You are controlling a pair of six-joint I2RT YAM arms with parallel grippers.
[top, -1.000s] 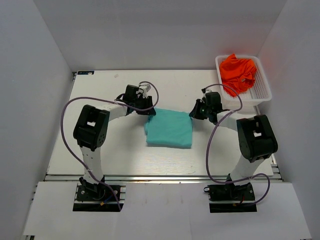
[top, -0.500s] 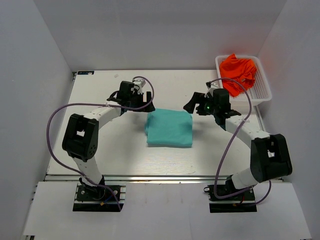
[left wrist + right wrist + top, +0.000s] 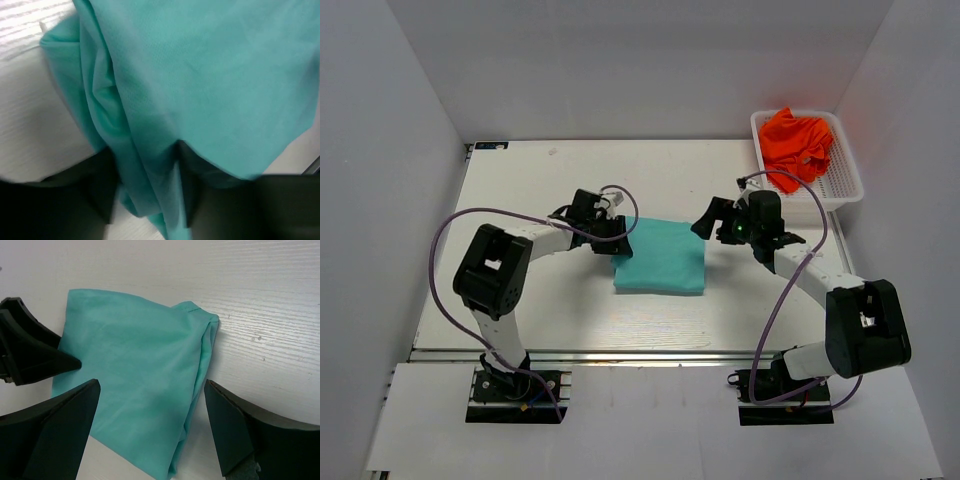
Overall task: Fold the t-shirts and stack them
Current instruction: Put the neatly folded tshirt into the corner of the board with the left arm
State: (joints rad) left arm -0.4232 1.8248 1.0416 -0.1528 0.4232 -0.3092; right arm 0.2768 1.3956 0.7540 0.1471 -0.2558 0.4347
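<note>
The right gripper (image 3: 150,390) gapes wide, holding nothing, just above the far right corner of the folded teal shirt (image 3: 660,262). The left gripper (image 3: 145,200) stands apart, astride a fold at its left edge.

Overhead, two wrist close-ups; shared t-shirt (image 3: 660,258)

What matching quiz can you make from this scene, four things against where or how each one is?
1 teal shirt
2 orange shirt
3 left gripper
4 right gripper

A crumpled in the basket
B wide open, holding nothing
C folded on the table
D fingers astride teal cloth

Pairs: 1-C, 2-A, 3-D, 4-B
</note>
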